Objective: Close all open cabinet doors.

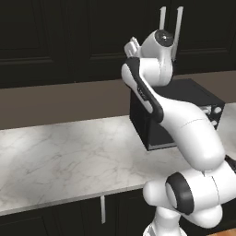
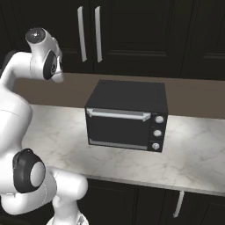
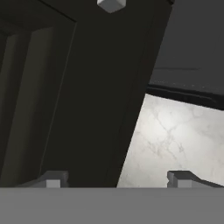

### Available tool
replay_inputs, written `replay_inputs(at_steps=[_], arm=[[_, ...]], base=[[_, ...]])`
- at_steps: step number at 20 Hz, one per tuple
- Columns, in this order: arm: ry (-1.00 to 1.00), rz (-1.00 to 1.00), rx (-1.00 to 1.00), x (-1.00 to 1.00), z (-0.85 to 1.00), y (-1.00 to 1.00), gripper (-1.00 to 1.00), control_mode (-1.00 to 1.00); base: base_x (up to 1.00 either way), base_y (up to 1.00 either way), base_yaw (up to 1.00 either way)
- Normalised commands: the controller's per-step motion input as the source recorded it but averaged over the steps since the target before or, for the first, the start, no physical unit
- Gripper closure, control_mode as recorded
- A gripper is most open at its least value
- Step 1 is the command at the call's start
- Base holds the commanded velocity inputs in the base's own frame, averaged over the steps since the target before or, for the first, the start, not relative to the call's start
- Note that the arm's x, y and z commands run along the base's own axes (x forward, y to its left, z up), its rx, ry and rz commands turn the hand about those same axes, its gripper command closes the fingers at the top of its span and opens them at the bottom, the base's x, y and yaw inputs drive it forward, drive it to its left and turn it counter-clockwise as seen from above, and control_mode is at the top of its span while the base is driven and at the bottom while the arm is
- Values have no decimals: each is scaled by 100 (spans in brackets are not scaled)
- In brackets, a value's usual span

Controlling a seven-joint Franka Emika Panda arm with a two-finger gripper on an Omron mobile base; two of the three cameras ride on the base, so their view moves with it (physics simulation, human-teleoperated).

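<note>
Marble, white with grey veins, makes up the counter (image 2: 197,154) that runs across both base views, with a brown backsplash band (image 1: 60,103) rising behind it. On this counter stands a black toaster oven (image 2: 126,115), the landmark here: a horizontal silver handle (image 2: 117,114) runs along the top of its door and three round knobs (image 2: 156,132) sit in a column at its right side.

Above the toaster oven, over the brown band, hang the cabinet doors (image 2: 132,33), nearly black with recessed panels. Two long, slim vertical silver bar handles (image 2: 89,34) stand side by side up and to the left of the toaster oven in the right base view; in the left base view the same pair rises straight above it, partly behind the arm. The upper doors seen from the base look flush with one another. Below the counter, under the toaster oven's front, run more dark doors, each with a short silver bar (image 2: 178,203).

The hand view shows the gripper (image 3: 118,179) with its two finger tips (image 3: 52,179) set wide apart and nothing between them. A dark door panel (image 3: 87,96) lies close ahead of the left tip, its edge slanting across the view, a small pale block (image 3: 111,4) at its far end, and marble beside it.
</note>
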Motion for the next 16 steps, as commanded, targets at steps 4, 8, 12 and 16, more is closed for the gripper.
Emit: replay_inputs(at_steps=[4, 8, 12, 16], arm=[[3, 30, 0, -41, -11, -18, -100, -100], [0, 31, -2, -56, -3, -13, -100, -100], [0, 26, -10, -57, -9, -10, -100, -100], [4, 12, -26, -49, -16, -2, -100, -100]], base=[[0, 0, 0], [0, 0, 0], [0, 0, 0], [0, 0, 0]])
